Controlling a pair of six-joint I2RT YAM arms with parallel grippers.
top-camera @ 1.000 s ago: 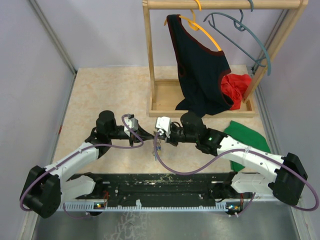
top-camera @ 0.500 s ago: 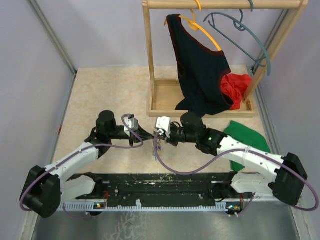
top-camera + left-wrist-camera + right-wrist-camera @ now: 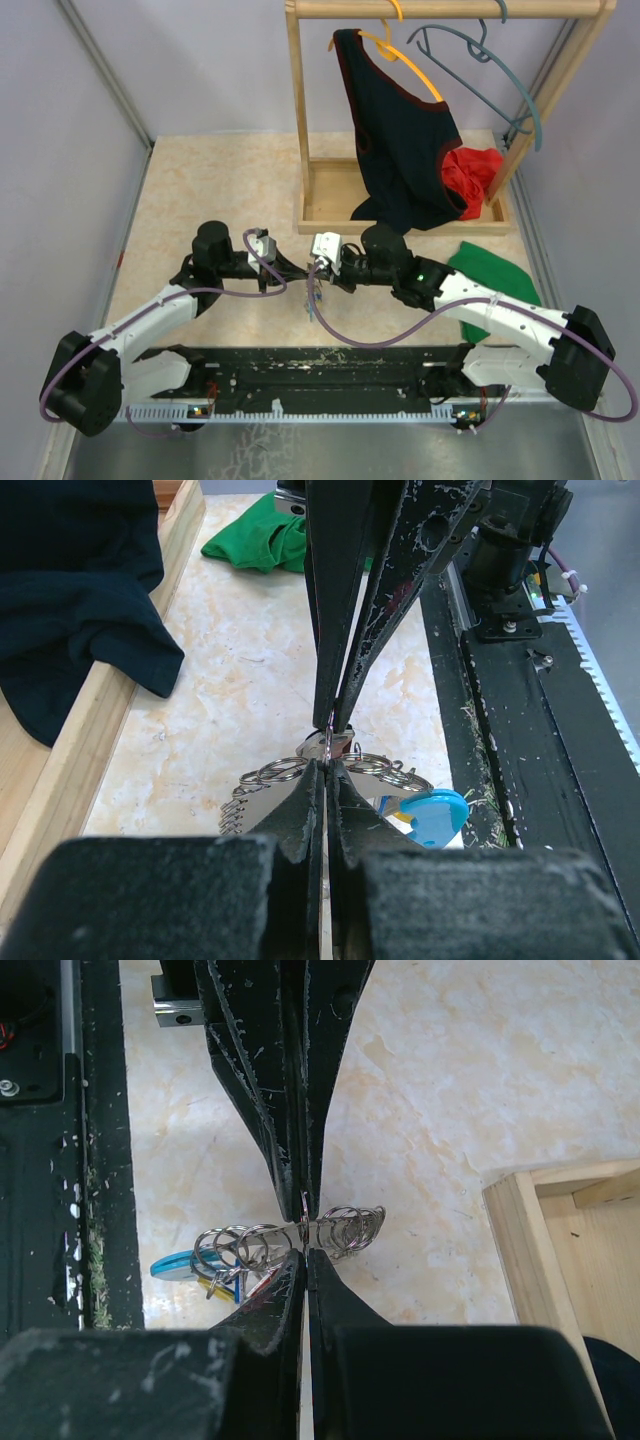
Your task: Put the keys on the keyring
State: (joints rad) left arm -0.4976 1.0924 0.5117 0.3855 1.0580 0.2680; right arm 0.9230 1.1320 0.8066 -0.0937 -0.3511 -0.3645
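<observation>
The keyring hangs over the middle of the table, toward its near edge, with the left gripper and right gripper each closed tight on its thin wire, tip to tip. It looks light, springy and slippery, so the thick blue section probably gives a surer hold than the coils. The keys cannot be made out.

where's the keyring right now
Top view, table centre: the keyring hangs where the left gripper and right gripper meet tip to tip, near the wooden rack.
</observation>
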